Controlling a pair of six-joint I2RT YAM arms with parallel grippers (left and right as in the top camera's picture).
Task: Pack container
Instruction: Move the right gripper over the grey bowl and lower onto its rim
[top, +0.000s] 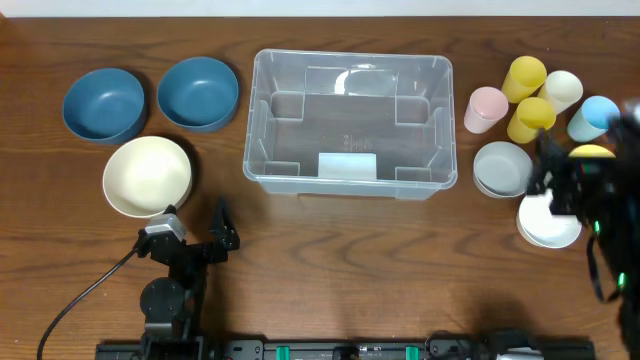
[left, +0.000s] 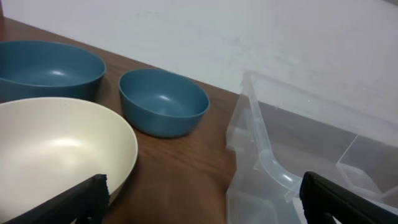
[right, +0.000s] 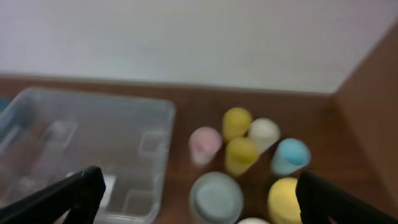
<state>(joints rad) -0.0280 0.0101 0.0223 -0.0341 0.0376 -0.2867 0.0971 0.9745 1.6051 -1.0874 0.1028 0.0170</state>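
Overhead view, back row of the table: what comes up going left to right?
Round dark-blue bowl, second round dark-blue bowl, large clear rectangular plastic container, pink cup, far yellow cup, cream cup, light-blue cup.

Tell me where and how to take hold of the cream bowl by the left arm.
Pinch the rim of the cream bowl on its near right side, from above with the left hand, one finger inside, one outside. It sits upright, mouth up, and looks too wide to span; that side is closest to the hand.
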